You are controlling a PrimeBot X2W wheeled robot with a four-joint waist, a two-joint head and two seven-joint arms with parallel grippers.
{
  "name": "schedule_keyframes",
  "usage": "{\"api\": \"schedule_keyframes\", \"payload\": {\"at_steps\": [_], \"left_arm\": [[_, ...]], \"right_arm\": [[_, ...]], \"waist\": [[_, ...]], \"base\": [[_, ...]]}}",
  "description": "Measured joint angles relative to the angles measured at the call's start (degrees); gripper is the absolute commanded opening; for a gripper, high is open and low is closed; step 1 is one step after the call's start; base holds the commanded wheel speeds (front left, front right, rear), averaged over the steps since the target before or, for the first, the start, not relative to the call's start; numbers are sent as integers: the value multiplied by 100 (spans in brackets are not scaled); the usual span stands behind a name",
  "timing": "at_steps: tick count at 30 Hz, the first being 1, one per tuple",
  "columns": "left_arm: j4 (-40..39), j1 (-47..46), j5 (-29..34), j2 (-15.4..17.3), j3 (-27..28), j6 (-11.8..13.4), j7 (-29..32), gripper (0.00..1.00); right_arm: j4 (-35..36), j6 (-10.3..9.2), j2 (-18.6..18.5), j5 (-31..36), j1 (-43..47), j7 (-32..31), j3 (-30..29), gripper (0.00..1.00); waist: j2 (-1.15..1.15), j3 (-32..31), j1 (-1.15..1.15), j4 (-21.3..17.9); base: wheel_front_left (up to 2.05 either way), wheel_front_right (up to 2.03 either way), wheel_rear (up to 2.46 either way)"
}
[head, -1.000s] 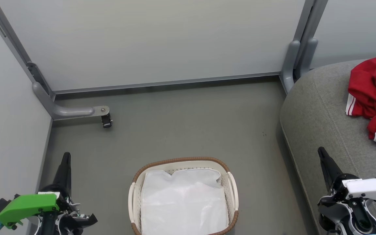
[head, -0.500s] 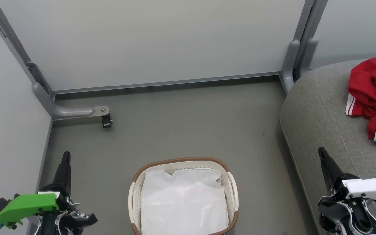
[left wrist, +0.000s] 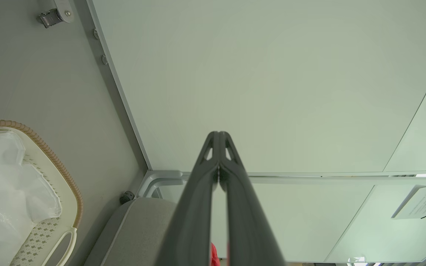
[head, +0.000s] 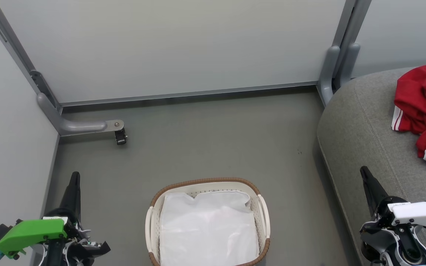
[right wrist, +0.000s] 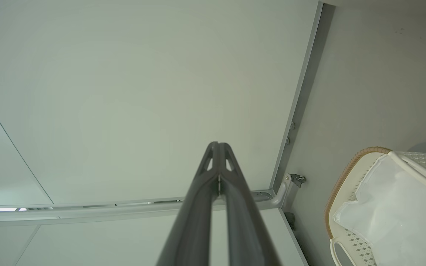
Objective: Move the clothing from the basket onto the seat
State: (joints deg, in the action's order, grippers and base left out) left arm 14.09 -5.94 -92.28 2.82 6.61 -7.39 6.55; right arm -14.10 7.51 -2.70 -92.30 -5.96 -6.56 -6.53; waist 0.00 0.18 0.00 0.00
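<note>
Basket [head: 205, 181]: oval, white perforated plastic with a brown woven-look rim, standing on the grey floor [head: 213, 140]; inside it a plain white liner [head: 207, 229], with no red fabric to be seen on top. Clothing [head: 418, 99]: red with white stripe trim, crumpled in a heap on the seat [head: 361, 125], well apart from the basket, to its right and beyond it; partly cut off at the head view's edge, so number of garments not to be told. Seat: grey upholstered cushion with a rounded corner and a stitched seam, right of the basket, a strip of floor between. Left end effector [head: 74, 179]: left of the basket, fingers pressed together tip to tip, holding nothing. Right end effector [head: 365, 175]: right of the basket, over the near edge of the seat, fingers likewise closed flat on each other, empty. Partition panel [head: 183, 48]: beyond the basket. Castor [head: 120, 137]: beyond the basket and to its left. Step in hand, by judgement: transfer apparently complete, both arms parked either side of the basket. Next move, by judgement: at most a check of the liner folds for a hidden garment; if one is found, fingers parted, a descent into the basket, and a pinch on red fabric alone, clear of the liner.
</note>
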Motion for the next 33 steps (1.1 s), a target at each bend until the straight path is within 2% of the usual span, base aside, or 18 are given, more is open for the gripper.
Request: {"api": "schedule_keyframes", "payload": {"at_steps": [33], "left_arm": [[-1,0,-3,0,0,0,0,0]], "right_arm": [[0,-1,0,0,-1,0,0,0]], "waist": [[0,0,0,0]], "base": [[0,0,0]]}}
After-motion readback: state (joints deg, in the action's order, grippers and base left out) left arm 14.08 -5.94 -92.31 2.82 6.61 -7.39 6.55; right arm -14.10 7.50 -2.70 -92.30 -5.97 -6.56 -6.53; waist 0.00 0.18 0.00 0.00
